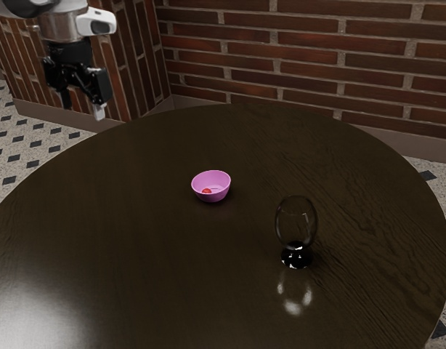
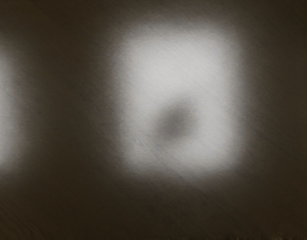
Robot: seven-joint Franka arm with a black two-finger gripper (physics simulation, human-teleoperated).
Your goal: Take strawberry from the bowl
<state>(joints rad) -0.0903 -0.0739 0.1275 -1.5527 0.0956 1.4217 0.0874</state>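
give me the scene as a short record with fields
gripper: open, raised, at the exterior view's upper left
strawberry: small, red, inside the bowl
bowl: pink, upright on the table
glass: clear with dark base, upright, toward the exterior view's right from the bowl
table: dark wood, curved edge
wall: brick
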